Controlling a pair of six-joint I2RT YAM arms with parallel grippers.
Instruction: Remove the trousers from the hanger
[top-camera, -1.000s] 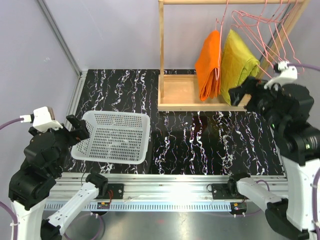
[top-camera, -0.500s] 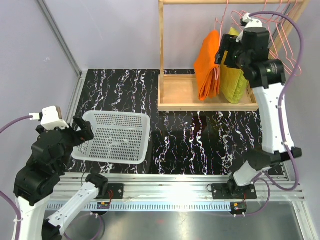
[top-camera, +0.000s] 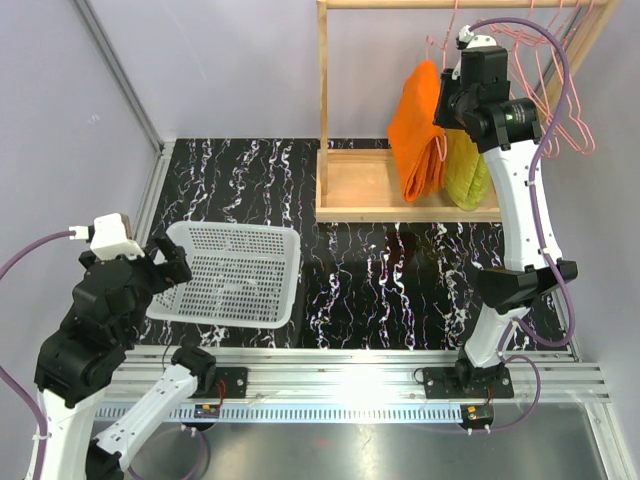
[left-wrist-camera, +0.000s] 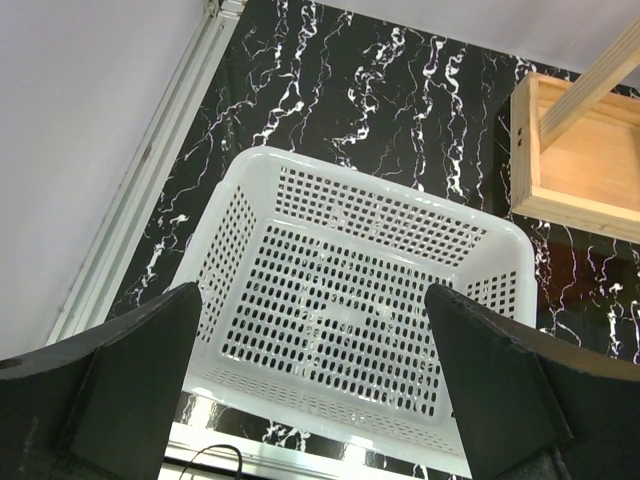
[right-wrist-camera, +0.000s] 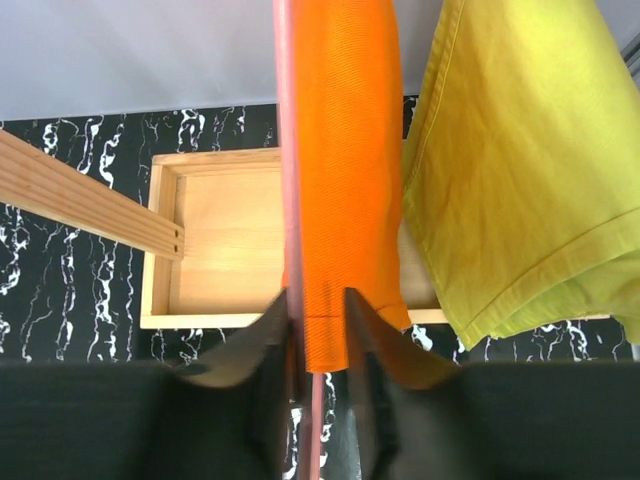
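The trousers (right-wrist-camera: 340, 150) are hung on the hanger (right-wrist-camera: 287, 150) in the wooden rack (top-camera: 323, 100) at the far side of the surface (top-camera: 250, 180), just beside a yellow-green garment (right-wrist-camera: 520, 150). The right gripper (right-wrist-camera: 317, 300) is set with its 2 fingers close about the trousers' lower hem and the hanger wire — whether they are clamped cannot be told. The left gripper (left-wrist-camera: 312, 295) is held wide open and empty above the white basket (left-wrist-camera: 232, 250).

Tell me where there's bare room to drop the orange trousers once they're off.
The white basket is empty. The dark table between basket and wooden rack base is bare, as is the base's left half. Crowded: the rack's right side, where trousers, yellow-green garment, spare pink hangers and the right gripper bunch together.
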